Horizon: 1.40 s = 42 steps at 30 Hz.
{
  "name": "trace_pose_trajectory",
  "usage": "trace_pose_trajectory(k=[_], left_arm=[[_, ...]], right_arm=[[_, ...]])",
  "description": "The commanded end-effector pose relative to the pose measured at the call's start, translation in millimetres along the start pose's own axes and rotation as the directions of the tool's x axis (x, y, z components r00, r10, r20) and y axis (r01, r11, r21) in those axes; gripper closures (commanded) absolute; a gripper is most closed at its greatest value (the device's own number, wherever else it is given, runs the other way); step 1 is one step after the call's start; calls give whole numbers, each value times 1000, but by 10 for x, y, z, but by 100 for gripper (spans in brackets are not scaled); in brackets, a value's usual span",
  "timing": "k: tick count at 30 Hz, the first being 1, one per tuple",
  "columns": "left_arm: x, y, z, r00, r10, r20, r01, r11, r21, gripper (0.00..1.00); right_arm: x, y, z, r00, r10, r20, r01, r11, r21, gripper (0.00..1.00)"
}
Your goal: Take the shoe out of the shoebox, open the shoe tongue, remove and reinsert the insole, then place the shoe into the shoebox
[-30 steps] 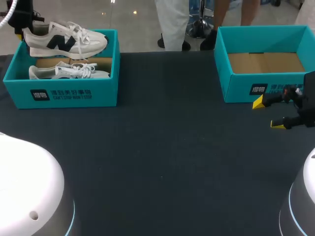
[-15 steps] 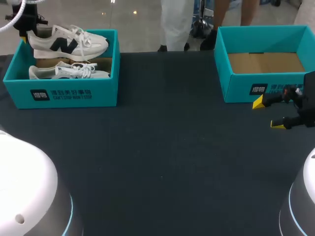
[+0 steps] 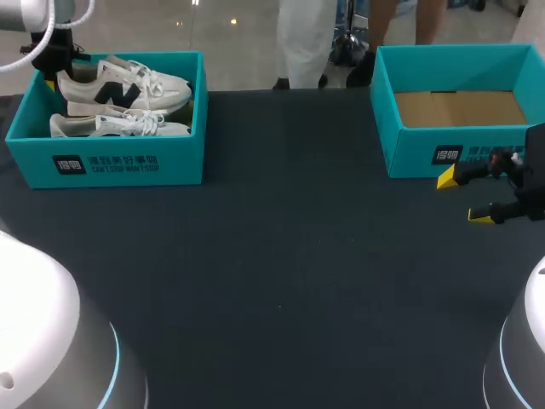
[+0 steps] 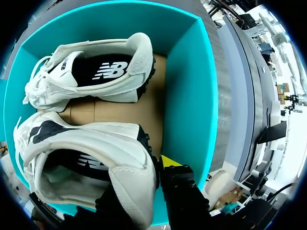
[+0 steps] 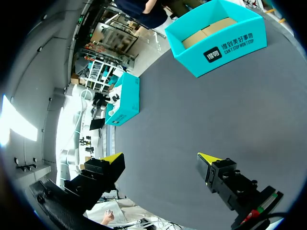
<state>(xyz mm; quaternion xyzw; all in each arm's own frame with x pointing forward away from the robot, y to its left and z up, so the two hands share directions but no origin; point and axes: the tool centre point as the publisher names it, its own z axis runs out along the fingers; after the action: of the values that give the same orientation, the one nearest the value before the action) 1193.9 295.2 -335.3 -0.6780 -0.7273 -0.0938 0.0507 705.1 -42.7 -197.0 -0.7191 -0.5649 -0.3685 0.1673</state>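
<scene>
- Dark cloth covers the table, which carries a box at each far corner.
- Teal cardboard, the left shoebox stands at the far left with both shoes inside its walls. Its brown floor shows between them.
- The right shoebox, of the same teal, sits at the far right, well apart from the left one. Only its bare brown floor shows inside.
- The held shoe, white with a dark side mark, is down in the far half of the left shoebox. Its toe points to the box's right wall, and its sole is well below the rim.
- The second shoe lies on the floor just beside and below the held shoe, by the front wall.
- The left gripper pinches the held shoe's heel, with one yellow-tipped finger against the outside. The heel hides most of the other finger.
- The right gripper hangs over bare cloth just in front of the right shoebox. Its fingers are spread wide, with nothing between them.
</scene>
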Motion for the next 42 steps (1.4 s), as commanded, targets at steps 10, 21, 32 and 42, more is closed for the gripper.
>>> trace_pose_trajectory(k=[10,21,32,42], left_arm=[[-62,115,373,1000,-10,-12,10,999,37,100],[-82,78,341,1000,19,9,-19,997,70,0],[-129,-172,-127,997,23,79,-29,997,70,0],[-99,-374,-630,993,26,116,-33,998,60,0]], right_arm=[[0,-8,0,1000,1,2,-1,1000,-1,0],[0,-8,0,1000,1,2,-1,1000,-1,0],[0,-8,0,1000,1,2,-1,1000,-1,0],[0,-8,0,1000,1,2,-1,1000,-1,0]])
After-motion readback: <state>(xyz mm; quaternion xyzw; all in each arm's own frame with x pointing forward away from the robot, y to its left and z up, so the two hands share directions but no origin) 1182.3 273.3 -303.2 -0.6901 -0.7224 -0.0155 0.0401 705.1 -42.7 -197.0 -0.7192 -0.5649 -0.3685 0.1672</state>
